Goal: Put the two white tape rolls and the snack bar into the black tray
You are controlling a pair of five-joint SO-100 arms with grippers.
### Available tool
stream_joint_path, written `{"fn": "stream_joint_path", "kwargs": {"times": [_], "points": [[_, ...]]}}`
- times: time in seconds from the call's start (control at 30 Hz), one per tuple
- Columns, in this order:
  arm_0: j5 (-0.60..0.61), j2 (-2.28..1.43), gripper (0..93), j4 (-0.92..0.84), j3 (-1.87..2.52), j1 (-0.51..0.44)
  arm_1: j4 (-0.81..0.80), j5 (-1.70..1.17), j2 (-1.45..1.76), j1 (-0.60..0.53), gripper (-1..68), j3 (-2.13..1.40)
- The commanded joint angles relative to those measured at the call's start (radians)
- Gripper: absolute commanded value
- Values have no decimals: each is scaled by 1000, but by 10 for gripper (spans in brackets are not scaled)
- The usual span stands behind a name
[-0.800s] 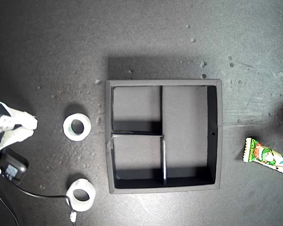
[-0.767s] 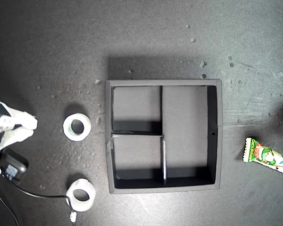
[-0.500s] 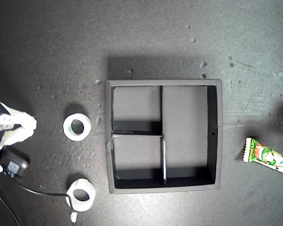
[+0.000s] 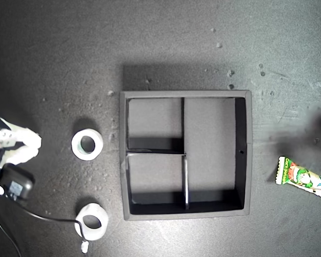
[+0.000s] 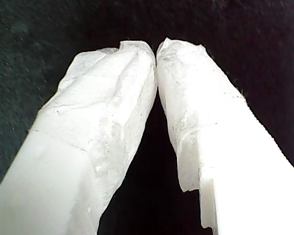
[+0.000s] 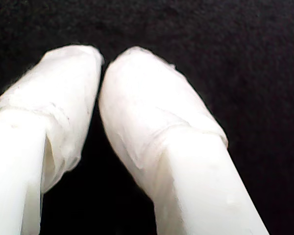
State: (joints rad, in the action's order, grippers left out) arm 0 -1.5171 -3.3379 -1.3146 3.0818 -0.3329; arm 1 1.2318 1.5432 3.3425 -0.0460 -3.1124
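two white tape rolls [image 4: 87, 144] [image 4: 92, 221] lie left of the empty black tray [image 4: 185, 154] in the exterior view, snack bar [image 4: 304, 179] right; my first gripper [image 5: 156, 49] and my second gripper [image 6: 102, 61] are closed, holding nothing, so reaching comes next.

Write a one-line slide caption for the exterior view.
Empty black tray mid-table, two white tape rolls at the exterior view's left, snack bar at its right.

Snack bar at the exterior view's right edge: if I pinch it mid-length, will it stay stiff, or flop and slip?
The snack bar lies flat and straight on the mat, so it probably has some stiffness. Its wrapper looks glossy, so a grip may slip. It is long and narrow, so an off-centre pinch would likely let one end droop or swing.
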Motion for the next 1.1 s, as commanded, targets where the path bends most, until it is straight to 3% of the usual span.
{"fn": "stream_joint_path", "kwargs": {"times": [0.0,0.07,0.23,0.37,0.5,0.6,0.7,0.87,1.07], "points": [[-14,-46,0,61,57,-17,-212,-376,6,17,-2,-12],[-25,-46,0,101,57,-28,-321,-525,6,6,-2,-12],[199,-46,1,276,55,-34,-497,-853,6,-15,-2,-12],[322,-46,2,322,18,-20,-591,-954,6,-31,-2,-12],[382,-44,25,345,-12,52,-664,-660,6,29,-2,-12],[417,-44,52,425,-28,83,-624,-149,6,132,-3,-12],[456,-44,67,482,-55,129,-603,256,6,138,-4,-12],[489,-48,142,535,-129,230,-655,469,6,144,-4,-12],[561,-48,198,657,-147,256,-630,483,6,140,-5,-12]]}}
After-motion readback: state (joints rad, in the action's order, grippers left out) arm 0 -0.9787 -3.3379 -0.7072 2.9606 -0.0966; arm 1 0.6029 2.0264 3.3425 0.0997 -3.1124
